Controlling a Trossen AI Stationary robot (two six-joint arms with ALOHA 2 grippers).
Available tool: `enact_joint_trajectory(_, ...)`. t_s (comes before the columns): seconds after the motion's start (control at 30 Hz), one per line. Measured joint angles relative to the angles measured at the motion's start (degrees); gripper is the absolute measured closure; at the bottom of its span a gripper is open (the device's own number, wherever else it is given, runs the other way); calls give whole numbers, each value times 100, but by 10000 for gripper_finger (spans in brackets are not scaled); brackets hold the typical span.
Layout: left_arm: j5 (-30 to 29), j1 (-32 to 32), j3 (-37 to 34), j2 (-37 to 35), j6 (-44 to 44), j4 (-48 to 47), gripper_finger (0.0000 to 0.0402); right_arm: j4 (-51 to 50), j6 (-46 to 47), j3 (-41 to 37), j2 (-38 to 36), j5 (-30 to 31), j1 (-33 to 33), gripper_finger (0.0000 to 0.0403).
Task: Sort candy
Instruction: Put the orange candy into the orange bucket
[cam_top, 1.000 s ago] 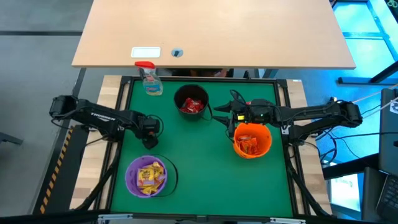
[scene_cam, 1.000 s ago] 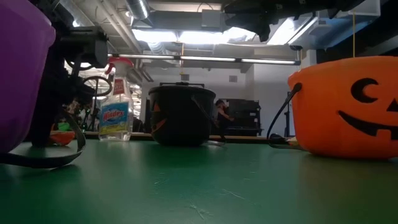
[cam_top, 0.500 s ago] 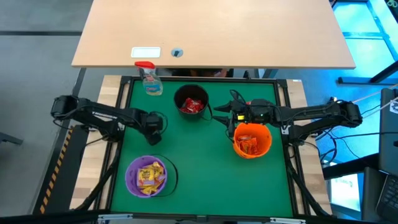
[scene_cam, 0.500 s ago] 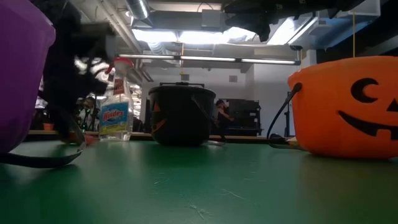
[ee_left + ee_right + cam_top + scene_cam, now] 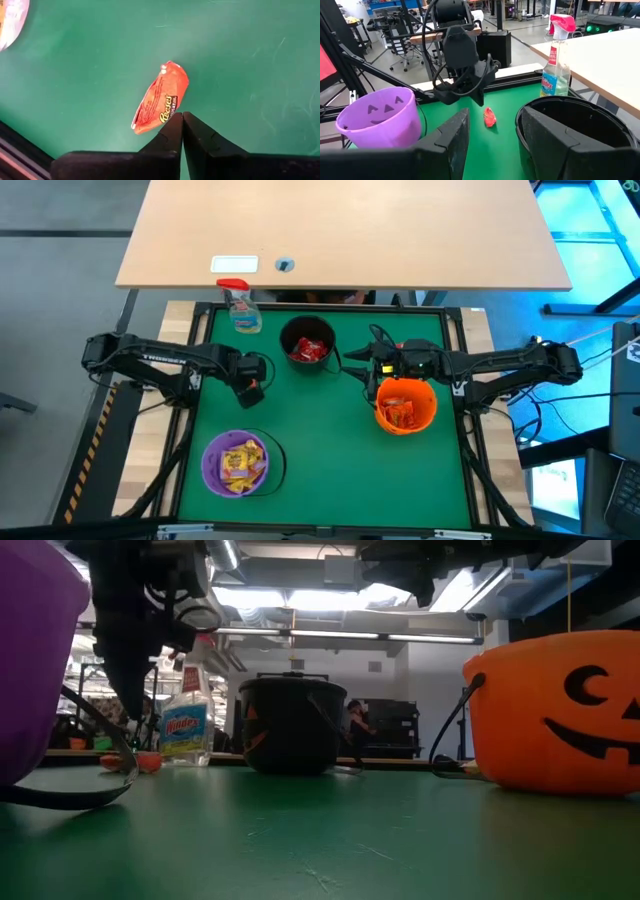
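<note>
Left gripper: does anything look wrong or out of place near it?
Yes. The left gripper is shut, apparently on nothing, while one orange-red candy lies loose on the green mat just past its tips. It looks like a missed grasp.

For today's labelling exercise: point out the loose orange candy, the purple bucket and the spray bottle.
Candy (image 5: 161, 102), left wrist view, middle of the wrapper.
Purple bucket (image 5: 365, 112), right wrist view, front wall.
Spray bottle (image 5: 555, 70), right wrist view, clear body.

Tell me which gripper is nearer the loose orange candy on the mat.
Left. The left gripper is shut just above the candy, holding nothing; the candy lies on the mat. The right gripper hangs across the table between the black bucket and orange bucket.
</note>
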Motion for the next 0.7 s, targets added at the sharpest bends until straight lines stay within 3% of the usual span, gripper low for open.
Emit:
enact_joint_trajectory(0.17, 83, 210, -52, 0, 305, 9, 359, -1, 0, 0, -1, 0, 1, 224)
enact_joint_trajectory(0.5, 1141, 877, -363, -1, 766, 533, 253, -25, 92, 0, -1, -20, 2, 223)
enact_joint_trajectory(0.7, 1099, 1108, -396, 272, 1056, 598, 214, -25, 129, 0, -1, -149, 2, 223)
